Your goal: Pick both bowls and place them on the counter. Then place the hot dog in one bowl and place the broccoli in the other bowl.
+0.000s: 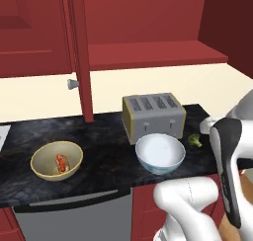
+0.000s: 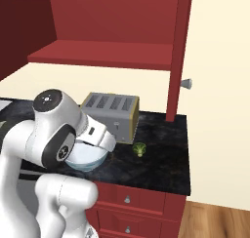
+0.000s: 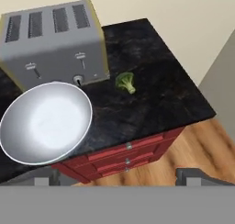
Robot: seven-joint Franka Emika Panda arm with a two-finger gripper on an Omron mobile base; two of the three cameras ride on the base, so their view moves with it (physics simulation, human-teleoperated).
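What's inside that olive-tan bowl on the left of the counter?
The hot dog lies inside the olive-tan bowl, a reddish sausage in its bun. The bowl's near wall hides part of its inside bottom.

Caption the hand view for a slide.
Open gripper above the counter: broccoli beside the toaster, white bowl empty.

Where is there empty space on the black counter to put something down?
The counter is bare between the olive-tan bowl and the white bowl, and right of the broccoli up to the counter's end. It is crowded where the white bowl sits close against the toaster.
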